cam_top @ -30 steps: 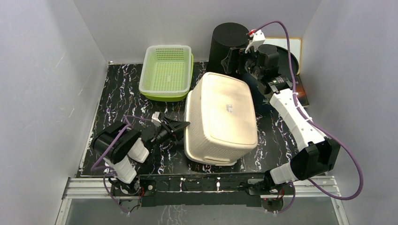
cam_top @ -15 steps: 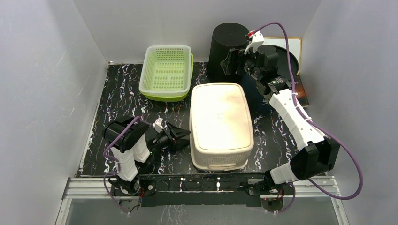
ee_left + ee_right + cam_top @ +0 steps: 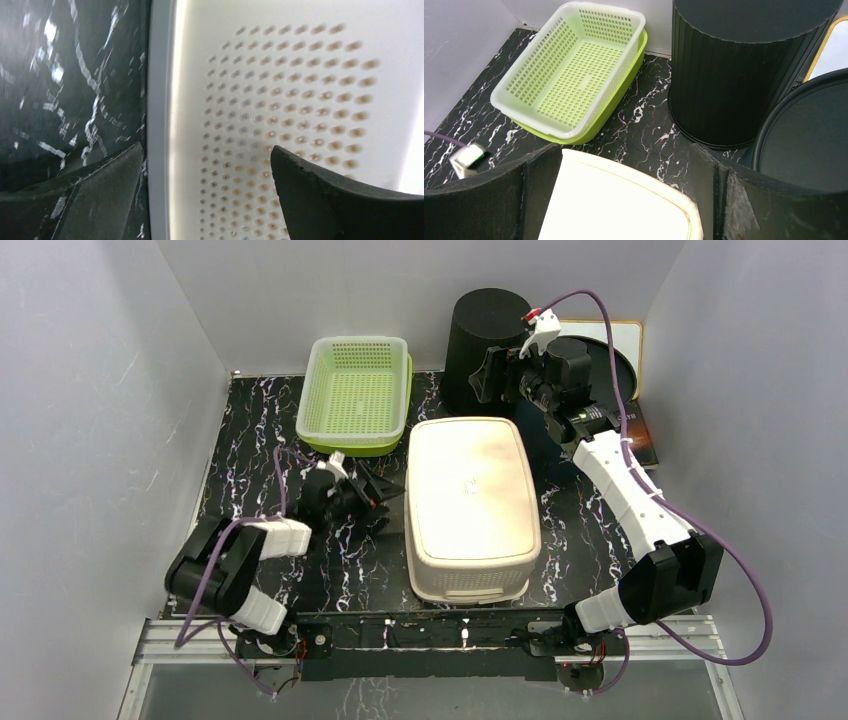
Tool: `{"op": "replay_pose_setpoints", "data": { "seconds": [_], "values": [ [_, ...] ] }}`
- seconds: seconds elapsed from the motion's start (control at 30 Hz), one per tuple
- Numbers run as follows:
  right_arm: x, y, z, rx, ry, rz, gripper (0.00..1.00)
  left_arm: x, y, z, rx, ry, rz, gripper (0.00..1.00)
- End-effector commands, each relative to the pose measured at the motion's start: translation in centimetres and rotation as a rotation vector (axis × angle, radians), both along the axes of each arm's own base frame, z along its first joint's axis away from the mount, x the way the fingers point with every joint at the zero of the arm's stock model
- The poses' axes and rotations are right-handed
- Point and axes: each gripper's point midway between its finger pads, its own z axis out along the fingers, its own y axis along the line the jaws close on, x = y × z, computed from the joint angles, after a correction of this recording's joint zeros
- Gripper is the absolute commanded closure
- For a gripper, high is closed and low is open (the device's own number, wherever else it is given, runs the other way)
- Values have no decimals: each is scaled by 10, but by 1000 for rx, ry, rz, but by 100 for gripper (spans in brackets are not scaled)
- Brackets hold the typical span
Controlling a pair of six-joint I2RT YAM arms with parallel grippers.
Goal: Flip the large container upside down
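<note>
Lying upside down: large container [image 3: 470,505]

In the left wrist view, the large cream perforated plastic container [image 3: 280,100] runs past the top, right and bottom edges, and its holes are blurred. Both dark fingers [image 3: 320,200] of the left gripper [image 3: 206,149] are cut off at the bottom. In the right wrist view, the top edge clips the tall black ribbed cylindrical bin [image 3: 734,75] and the right edge clips the round black tray [image 3: 804,140]. Seen from above, the right arm [image 3: 625,485] hides much of that tray.
</note>
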Motion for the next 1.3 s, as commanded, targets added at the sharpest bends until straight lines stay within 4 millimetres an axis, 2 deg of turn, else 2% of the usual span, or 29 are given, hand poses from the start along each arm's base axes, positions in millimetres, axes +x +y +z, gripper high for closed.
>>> {"op": "replay_pose_setpoints", "data": {
  "seconds": [0.0, 0.13, 0.23, 0.4, 0.5, 0.6, 0.73, 0.9, 1.27],
  "values": [
    [3, 3, 19, 20, -74, 14, 3, -2, 39, -6, 392, 27, -28, 2],
    [3, 6, 14, 35, -63, 26, 3, 13, 57, 34, 576, -81, -65, 2],
    [7, 9, 9, 37, -52, 34, 3, 28, 76, 55, 778, -169, -127, 2],
    [9, 12, 7, 38, -42, 44, 3, 76, 87, 100, 983, -329, -176, 2],
    [10, 14, 7, 37, -37, 48, 3, 102, 88, 114, 1065, -397, -199, 2],
    [10, 16, 6, 32, -31, 52, 4, 128, 82, 117, 1124, -449, -258, 2],
    [12, 16, 2, 22, -21, 46, 4, 158, 71, 111, 1166, -495, -340, 2],
    [19, 14, -6, -5, -2, 34, 4, 187, 48, 107, 1122, -527, -380, 2],
    [27, 9, -18, -37, 14, 2, 4, 213, 15, 111, 977, -555, -348, 2]
  ]
}}
